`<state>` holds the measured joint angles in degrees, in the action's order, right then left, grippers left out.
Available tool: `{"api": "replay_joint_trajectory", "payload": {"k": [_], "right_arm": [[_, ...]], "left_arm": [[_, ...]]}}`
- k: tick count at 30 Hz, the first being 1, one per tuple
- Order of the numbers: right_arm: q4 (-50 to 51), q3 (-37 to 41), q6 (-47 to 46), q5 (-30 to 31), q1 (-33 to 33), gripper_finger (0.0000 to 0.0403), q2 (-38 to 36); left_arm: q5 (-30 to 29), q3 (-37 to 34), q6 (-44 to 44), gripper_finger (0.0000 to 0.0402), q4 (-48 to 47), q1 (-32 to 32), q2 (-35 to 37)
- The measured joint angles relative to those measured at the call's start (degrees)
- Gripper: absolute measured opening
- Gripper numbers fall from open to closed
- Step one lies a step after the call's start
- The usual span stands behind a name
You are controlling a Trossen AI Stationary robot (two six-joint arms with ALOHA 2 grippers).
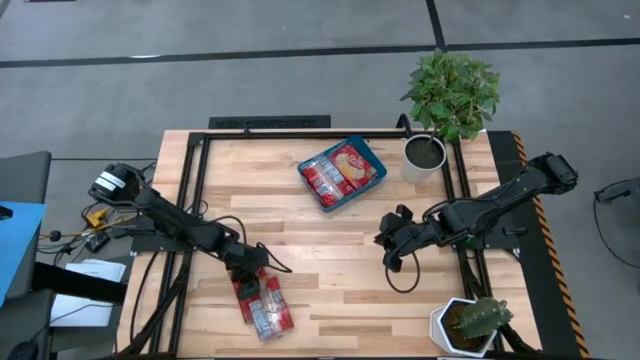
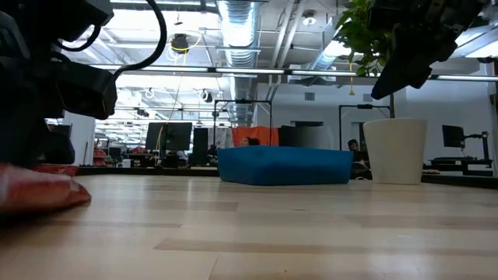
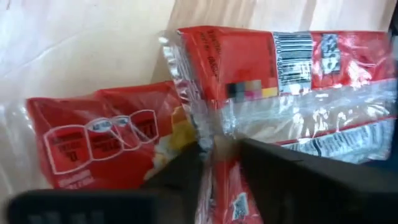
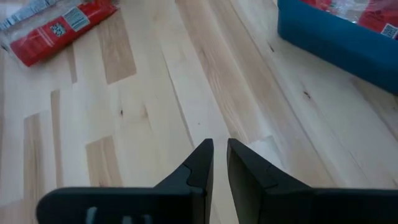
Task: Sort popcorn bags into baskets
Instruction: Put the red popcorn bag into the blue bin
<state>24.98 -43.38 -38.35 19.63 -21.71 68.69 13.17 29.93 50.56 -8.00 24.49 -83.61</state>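
Two or three popcorn bags lie in a loose pile near the table's front left; they also show in the low view. The left wrist view shows a red bag with a cream picture and a bag with a barcode and clear middle. My left gripper is down on this pile, closing on a bag. The teal basket at the far middle holds several bags. My right gripper hangs above bare table right of centre, shut on nothing. My left gripper is closing its two fingers around a raised red strip of a popcorn bag, where the two bags meet. Whether it is an edge or a fold, I cannot tell. The fingers slant down from the table's left. The bags lie on the table.
A white pot with a leafy plant stands right of the basket. A white pot with a cactus sits at the front right. Black frame rails run along the table's sides. Bare wood lies between the grippers.
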Motion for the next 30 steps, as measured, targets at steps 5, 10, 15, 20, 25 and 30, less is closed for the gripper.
{"api": "replay_joint_trajectory", "payload": {"k": [5, 10, 15, 20, 25, 30], "right_arm": [[0.02, 0.00, -0.04, 0.05, 0.00, 0.0070, 0.00], [-0.22, 0.00, -0.24, 0.05, 0.00, 0.0070, 0.00], [-0.29, 0.00, -0.24, 0.05, 0.00, 0.0070, -0.57], [-0.09, -0.01, -0.20, 0.03, 0.00, 0.0070, -1.31], [-0.32, -0.02, -0.13, 0.01, 0.00, 0.0070, -2.35], [0.12, -0.02, -0.02, 0.00, 0.00, 0.0070, -4.83]], "left_arm": [[0.17, -0.04, -1.02, 0.0011, 0.68, -1.15, -0.39], [2.89, -0.01, -1.41, 0.0002, 1.96, -5.51, 1.57], [4.30, 1.06, -3.56, 0.0000, 1.41, -11.90, 6.21], [6.07, 1.88, -4.49, 0.0000, 1.77, -18.05, 9.75], [10.24, 4.02, -7.17, 0.0000, 2.12, -24.08, 10.43], [13.97, 8.01, -11.55, 0.0000, 2.25, -29.29, 10.45]]}}
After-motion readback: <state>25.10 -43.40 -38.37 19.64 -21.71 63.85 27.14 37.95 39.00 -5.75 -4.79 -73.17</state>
